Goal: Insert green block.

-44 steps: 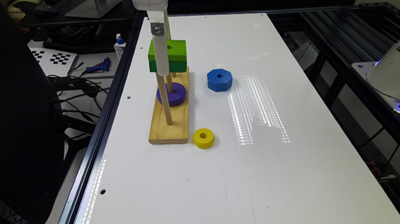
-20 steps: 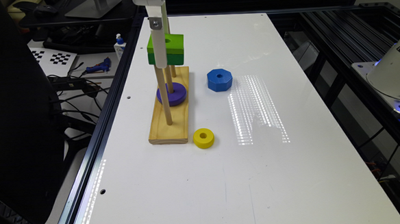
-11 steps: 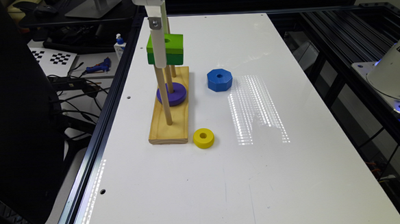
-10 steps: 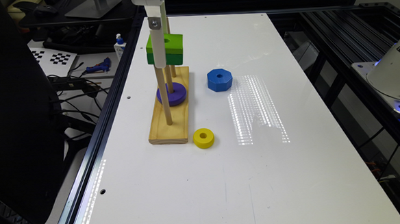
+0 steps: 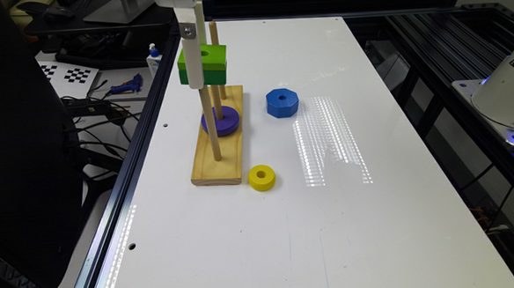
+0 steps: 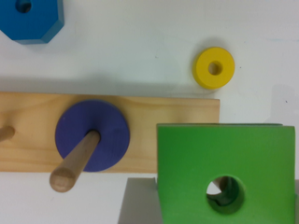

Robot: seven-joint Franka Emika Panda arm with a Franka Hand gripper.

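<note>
We begin at the gripper (image 5: 194, 65), which comes down from the upper edge of the exterior view, its upper part cut off there. A white finger (image 5: 193, 54) lies flat against the near face of the green block (image 5: 206, 65), and the block hangs in the air well above the wooden base (image 5: 236, 160), so we take it to be clamped on the block. The opposite finger is hidden behind the block, and in the wrist view we make out just a pale grey sliver beside the block's edge, so the width of the grip is hard to judge.

The green block (image 6: 224, 172) sits level, lime half up and darker half down, its round hole facing upward with the bore running vertically. It is partly cut off by the wrist view's edge. Through the hole we see something dark and a glimpse of white, possibly the near peg's tip, though we cannot be sure.

In the exterior view the near peg (image 5: 209, 124) runs up behind the finger, its top hidden. The purple disc (image 5: 221, 120) lies on the base around the middle peg (image 6: 74, 161). The blue octagonal piece (image 5: 282, 102) and the yellow ring (image 5: 261, 177) rest on the white table (image 5: 332, 228), apart from the base.
</note>
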